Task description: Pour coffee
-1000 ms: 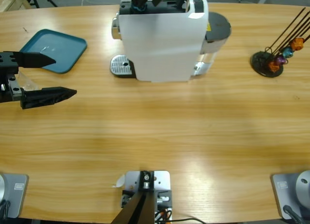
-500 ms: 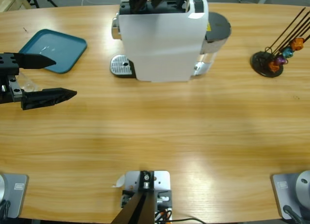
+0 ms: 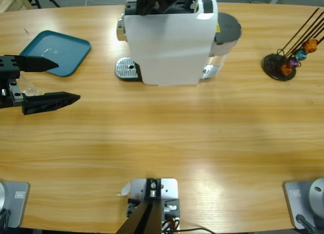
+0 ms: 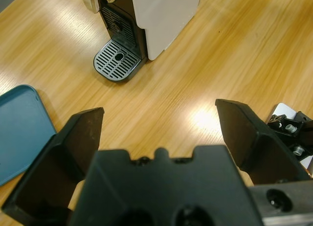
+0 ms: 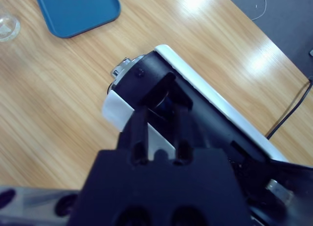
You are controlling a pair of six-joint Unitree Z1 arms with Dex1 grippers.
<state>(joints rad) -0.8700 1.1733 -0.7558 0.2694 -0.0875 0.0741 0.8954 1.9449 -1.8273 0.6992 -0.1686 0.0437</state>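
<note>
Left gripper [image 3: 63, 81] spread, level above table | right gripper [image 5: 164, 106] atop coffee machine [image 3: 169, 41]

Clear glass [image 5: 7, 27] stands near the blue tray [image 5: 78, 11].

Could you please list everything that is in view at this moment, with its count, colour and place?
coffee machine: one, white and black, far side of the table, middle.
drip grate: one, silver, at the machine's left foot, nothing standing on it.
tray: one, teal, far left of the table, nothing visible on it.
clear glass: one, transparent, on the table beside the tray; contents cannot be told.
capsule stand: one, black base with thin black rods, far right.
capsules: a few, orange, blue and purple, on the stand.
table: one, light wood.
left gripper: one, black, at the left edge by the tray, jaws wide apart, holding nothing.
right gripper: one, black, at the machine's top, jaws close together.
</note>
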